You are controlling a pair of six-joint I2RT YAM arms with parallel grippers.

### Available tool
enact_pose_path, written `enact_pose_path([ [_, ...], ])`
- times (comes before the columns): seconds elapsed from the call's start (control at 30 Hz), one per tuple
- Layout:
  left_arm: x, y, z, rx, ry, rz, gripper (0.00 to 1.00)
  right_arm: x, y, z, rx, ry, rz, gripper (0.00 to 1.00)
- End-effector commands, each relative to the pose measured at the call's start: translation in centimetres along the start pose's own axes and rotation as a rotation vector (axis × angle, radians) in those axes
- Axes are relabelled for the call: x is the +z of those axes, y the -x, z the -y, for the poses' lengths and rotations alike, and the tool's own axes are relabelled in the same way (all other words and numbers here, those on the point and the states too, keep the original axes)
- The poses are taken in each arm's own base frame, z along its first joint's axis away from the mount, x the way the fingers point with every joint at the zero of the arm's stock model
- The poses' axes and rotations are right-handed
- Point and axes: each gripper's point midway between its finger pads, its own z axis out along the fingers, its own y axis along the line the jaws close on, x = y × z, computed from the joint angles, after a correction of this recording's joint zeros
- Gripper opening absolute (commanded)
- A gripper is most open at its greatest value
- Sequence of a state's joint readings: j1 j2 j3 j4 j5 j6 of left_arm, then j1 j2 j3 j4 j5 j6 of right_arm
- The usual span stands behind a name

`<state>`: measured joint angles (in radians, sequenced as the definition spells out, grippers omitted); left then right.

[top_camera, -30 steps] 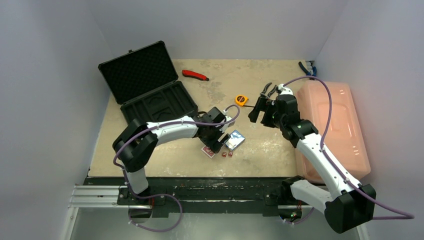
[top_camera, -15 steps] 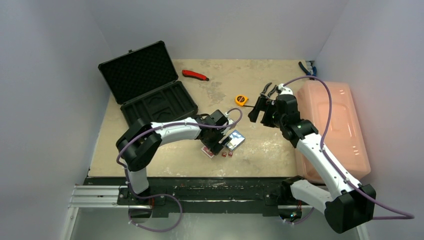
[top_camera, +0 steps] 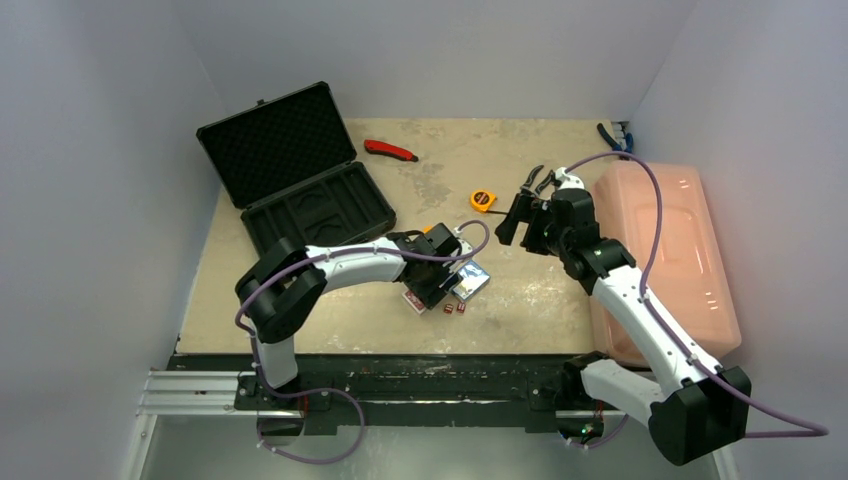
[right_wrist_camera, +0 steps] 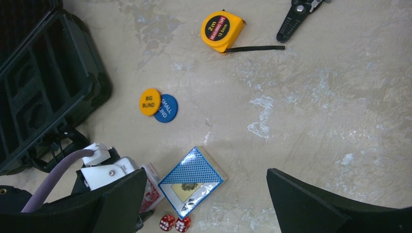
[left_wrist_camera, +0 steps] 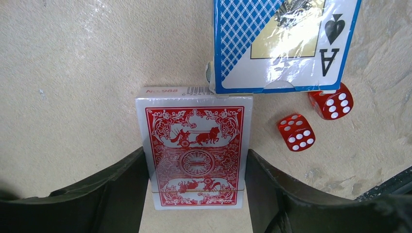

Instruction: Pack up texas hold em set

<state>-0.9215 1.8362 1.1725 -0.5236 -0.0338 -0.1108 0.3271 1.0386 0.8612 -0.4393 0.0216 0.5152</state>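
Two card decks lie flat on the table [top_camera: 540, 300], close together. The left gripper [left_wrist_camera: 197, 191] is down over the red deck [left_wrist_camera: 197, 150], its jaws against both long sides; it looks like a grip, though how firm is hard to judge. The blue deck [left_wrist_camera: 282, 43] lies just beyond it, nearly touching its far end. Two red dice [left_wrist_camera: 296, 132] sit beside the decks, one against the blue deck's edge. Two discs lie near the case, the orange disc [right_wrist_camera: 149, 101] overlapping the blue disc [right_wrist_camera: 166, 109]. The one black case [top_camera: 285, 150] stands open at the far left, lid raised. The right gripper [right_wrist_camera: 206, 171] hangs in the air with jaws spread wide, holding nothing. One yellow tape measure [right_wrist_camera: 221, 31] lies farther back.
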Motion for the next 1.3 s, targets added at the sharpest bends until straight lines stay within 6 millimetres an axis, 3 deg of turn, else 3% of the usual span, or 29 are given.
enact_pose_path([
  [0.0,0.1,1.1,-0.2,0.029,0.026,0.032,0.25,0.2,0.4,-0.6,-0.016,0.029,0.017,0.99],
  [0.1,-1.2,1.3,-0.3,0.033,0.031,0.050,0.02,0.1,0.4,-0.6,-0.015,0.031,0.018,0.99],
  [0.13,-1.8,1.5,-0.6,0.034,0.049,0.062,0.00,0.1,0.4,-0.6,-0.014,0.030,0.018,0.99],
  [0.63,-11.5,5.3,-4.7,0.185,0.247,0.244,0.00,0.1,0.6,-0.8,-0.012,0.040,0.028,0.99],
  [0.8,-15.9,6.0,-8.6,0.242,0.458,0.274,0.00,0.0,0.5,-1.1,-0.012,0.061,0.028,0.99],
  [1.0,-19.8,6.5,-11.6,0.155,0.448,0.448,0.00,0.3,0.1,-1.1,-0.018,0.064,0.014,0.99],
  [1.13,-19.5,4.8,-13.4,0.310,0.533,0.501,0.00,0.1,0.2,-1.1,-0.017,0.067,0.021,0.99],
  [1.27,-19.3,3.1,-15.4,0.324,0.562,0.426,0.00,0.0,0.1,-1.2,-0.017,0.078,0.025,0.99],
])
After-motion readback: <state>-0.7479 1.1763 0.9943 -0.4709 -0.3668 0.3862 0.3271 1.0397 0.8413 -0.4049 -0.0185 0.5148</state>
